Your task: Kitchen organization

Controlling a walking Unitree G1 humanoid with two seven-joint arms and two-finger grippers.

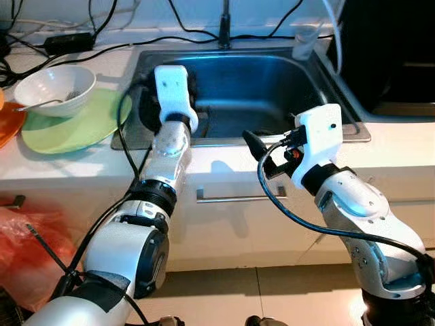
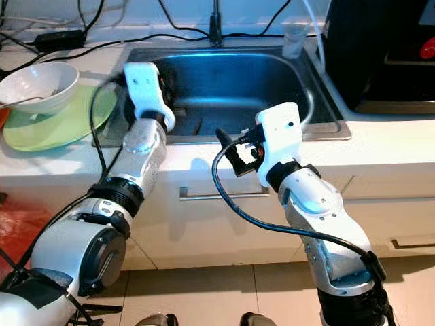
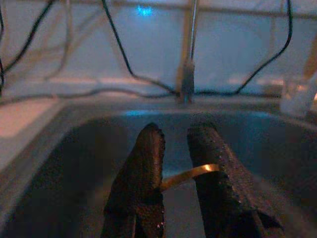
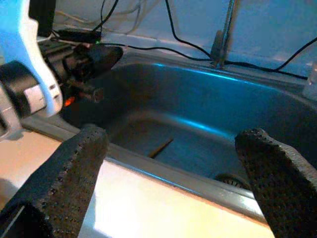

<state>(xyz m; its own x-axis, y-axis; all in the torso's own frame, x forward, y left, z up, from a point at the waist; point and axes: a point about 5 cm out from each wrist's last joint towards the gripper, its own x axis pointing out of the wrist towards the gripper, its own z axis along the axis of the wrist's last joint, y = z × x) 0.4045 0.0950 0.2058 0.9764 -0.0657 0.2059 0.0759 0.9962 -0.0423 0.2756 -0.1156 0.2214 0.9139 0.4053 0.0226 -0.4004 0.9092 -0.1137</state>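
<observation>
My left gripper (image 3: 178, 131) hangs over the left end of the steel sink (image 1: 272, 75). Its fingers (image 3: 143, 163) are nearly together, and a thin golden stick (image 3: 190, 174) sits crosswise between them, overlapping one finger. A second thin stick (image 4: 161, 147) lies on the sink bottom below. My right gripper (image 4: 173, 163) is open wide, with nothing between its fingers. It hovers over the white counter's front edge (image 1: 224, 159), pointing into the sink. The left gripper's black fingers (image 4: 99, 54) also show in the right wrist view.
A white bowl with a spoon (image 1: 54, 88) sits on a green plate (image 1: 81, 125) left of the sink, beside an orange plate (image 1: 8, 122). A faucet (image 1: 224, 27), cables and a clear cup (image 1: 306, 41) line the back. A black appliance (image 2: 380, 47) stands right. Below is a drawer handle (image 1: 231, 197).
</observation>
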